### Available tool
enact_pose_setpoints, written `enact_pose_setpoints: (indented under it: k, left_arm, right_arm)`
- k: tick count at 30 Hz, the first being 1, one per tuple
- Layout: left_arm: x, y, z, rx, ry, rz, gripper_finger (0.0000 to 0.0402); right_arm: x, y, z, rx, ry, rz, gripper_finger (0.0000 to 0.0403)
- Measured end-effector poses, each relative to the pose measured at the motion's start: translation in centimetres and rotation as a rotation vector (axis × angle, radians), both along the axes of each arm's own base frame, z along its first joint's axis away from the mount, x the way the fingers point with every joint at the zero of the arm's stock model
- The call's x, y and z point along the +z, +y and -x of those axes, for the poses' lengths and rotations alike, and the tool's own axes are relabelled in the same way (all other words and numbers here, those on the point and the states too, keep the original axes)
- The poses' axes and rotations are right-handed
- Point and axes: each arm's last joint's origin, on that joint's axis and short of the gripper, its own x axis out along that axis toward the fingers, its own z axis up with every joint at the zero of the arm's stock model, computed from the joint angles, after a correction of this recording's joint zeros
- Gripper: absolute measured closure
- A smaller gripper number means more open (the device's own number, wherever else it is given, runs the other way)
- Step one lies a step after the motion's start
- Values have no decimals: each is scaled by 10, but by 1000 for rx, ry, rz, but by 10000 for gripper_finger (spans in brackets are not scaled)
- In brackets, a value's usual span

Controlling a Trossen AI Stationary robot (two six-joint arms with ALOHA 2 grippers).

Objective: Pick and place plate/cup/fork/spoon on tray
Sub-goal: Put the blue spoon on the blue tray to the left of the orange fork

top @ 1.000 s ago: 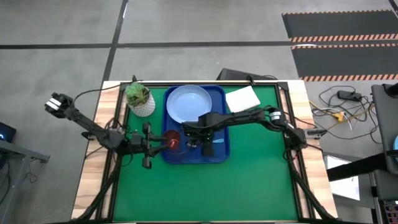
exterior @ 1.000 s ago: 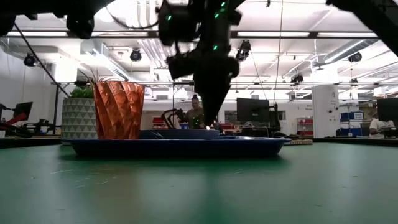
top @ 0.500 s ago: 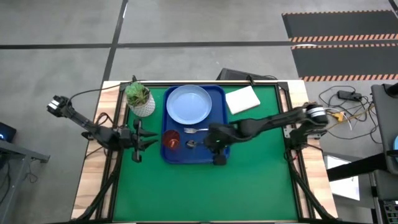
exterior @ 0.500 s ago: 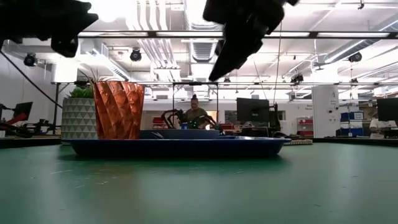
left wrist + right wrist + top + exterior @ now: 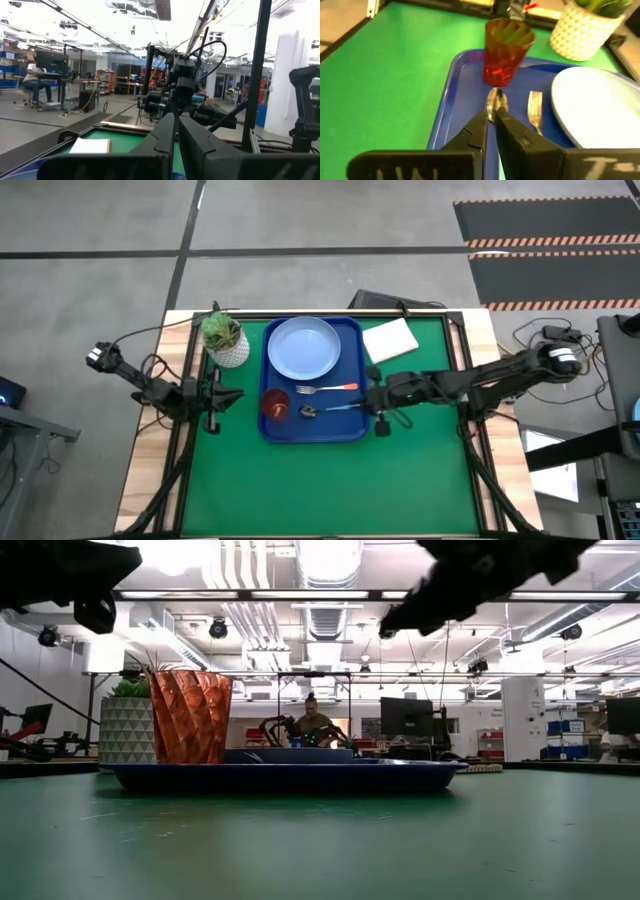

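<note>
Four pieces now sit on the tray point(image 5: 352, 425): the plate point(image 5: 304, 347) toward the far end, the cup point(image 5: 275, 404) at the near left corner, the fork point(image 5: 325, 389) lying across the middle, and the spoon point(image 5: 330, 409) just nearer than the fork. A second ago the right arm reached over the tray with its fingers down among the cutlery; since then it has let go and pulled back, and we now see the right gripper point(image 5: 380, 402) just past the tray's right edge, above the green mat point(image 5: 420, 470). The left arm has drawn back as well, from beside the cup to the table's left edge, where the left gripper point(image 5: 214, 397) hangs clear of the tray. We judge from this that the placing is done, with both arms retreating and nothing left out on the mat.

In the right wrist view the right gripper's two fingers point(image 5: 480, 127) lie almost together, only a thin slit between them, and they hold nothing; the spoon lies free on the tray ahead of them. In the left wrist view the left gripper's fingers point(image 5: 167, 135) are likewise nearly closed and empty, touching nothing
</note>
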Motion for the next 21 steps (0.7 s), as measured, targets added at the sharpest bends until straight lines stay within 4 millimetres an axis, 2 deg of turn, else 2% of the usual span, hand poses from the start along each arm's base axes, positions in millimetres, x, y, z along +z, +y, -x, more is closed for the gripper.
enact_pose_setpoints:
  k: [10,21]
  left_arm:
    - [-2,0,0,12,15,-11,400]
    - [-2,0,0,19,17,-9,400]
  right_arm:
    - [0,-7,58,-3,-104,38,392]
    - [-8,-11,94,-6,-164,41,394]
